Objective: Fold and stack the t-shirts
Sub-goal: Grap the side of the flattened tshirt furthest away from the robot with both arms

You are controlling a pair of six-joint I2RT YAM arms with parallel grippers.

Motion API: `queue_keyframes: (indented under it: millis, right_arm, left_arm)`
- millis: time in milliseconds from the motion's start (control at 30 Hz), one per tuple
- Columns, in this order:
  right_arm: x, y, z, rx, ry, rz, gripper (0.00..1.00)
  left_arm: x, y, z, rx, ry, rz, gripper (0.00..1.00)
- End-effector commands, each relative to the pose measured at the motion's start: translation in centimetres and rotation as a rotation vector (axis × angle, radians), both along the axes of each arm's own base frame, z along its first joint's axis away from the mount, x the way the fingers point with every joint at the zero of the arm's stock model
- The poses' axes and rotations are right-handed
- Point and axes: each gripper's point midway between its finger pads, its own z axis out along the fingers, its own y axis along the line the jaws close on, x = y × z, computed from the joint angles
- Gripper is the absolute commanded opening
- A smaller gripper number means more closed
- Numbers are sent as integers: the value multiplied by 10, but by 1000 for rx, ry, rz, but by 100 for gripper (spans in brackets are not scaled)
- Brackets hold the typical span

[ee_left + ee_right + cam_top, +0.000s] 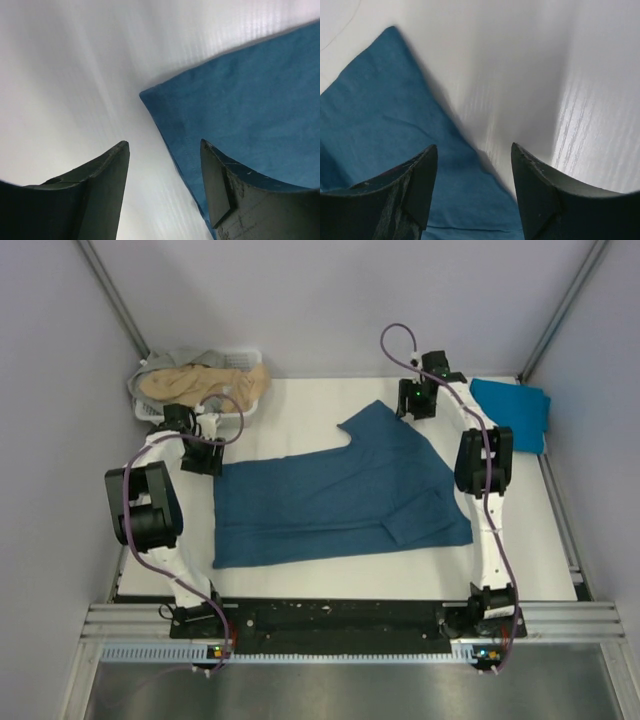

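L tool (164,142) & R tool (474,145) jaws apart, empty, at teal shirt (330,495) edges; risk: pinch misses flat hem.

Left arm (150,505) and right arm (485,465): white links, bulky black joint housings. A purple cable (395,340) looped along each. Bases (200,620) were black. A green light (415,397) glowed on the right wrist. Left tool (164,145) and right tool (473,147) each had two dark, curved fingers (535,185), edges scuffed pale.
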Motion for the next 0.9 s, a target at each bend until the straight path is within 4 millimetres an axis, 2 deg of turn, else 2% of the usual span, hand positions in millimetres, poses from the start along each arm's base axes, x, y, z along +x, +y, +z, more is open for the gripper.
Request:
queue_keyframes:
  millis: [0, 133, 200, 300, 400, 533, 600, 767, 867]
  right_arm:
    - [-7, 5, -3, -84, 37, -5, 59]
    - [-32, -2, -23, -146, 128, -6, 54]
    - [-42, -1, -27, -140, 155, 7, 49]
    - [-54, 6, -30, -126, 183, 42, 41]
    - [-61, 16, -31, -115, 192, 83, 28]
    - [-64, 23, -22, -73, 188, 95, 8]
    - [-63, 23, -15, -75, 175, 92, 2]
    - [-63, 28, 4, -48, 144, 112, 0]
    - [-65, 27, 14, -46, 128, 113, 0]
  left_arm:
    - [26, 6, 4, -13, -45, 29, 63]
    - [32, 7, -7, -17, -29, 33, 63]
    - [34, 6, -10, -24, -22, 29, 62]
    - [35, 2, -15, -48, -16, 17, 61]
    - [36, -1, -16, -62, -26, 9, 57]
    - [36, -7, -15, -90, -31, -14, 52]
    - [41, -8, -11, -93, -58, -26, 49]
    - [56, -3, 3, -69, -116, -28, 50]
    - [56, 3, -1, -44, -81, -6, 49]
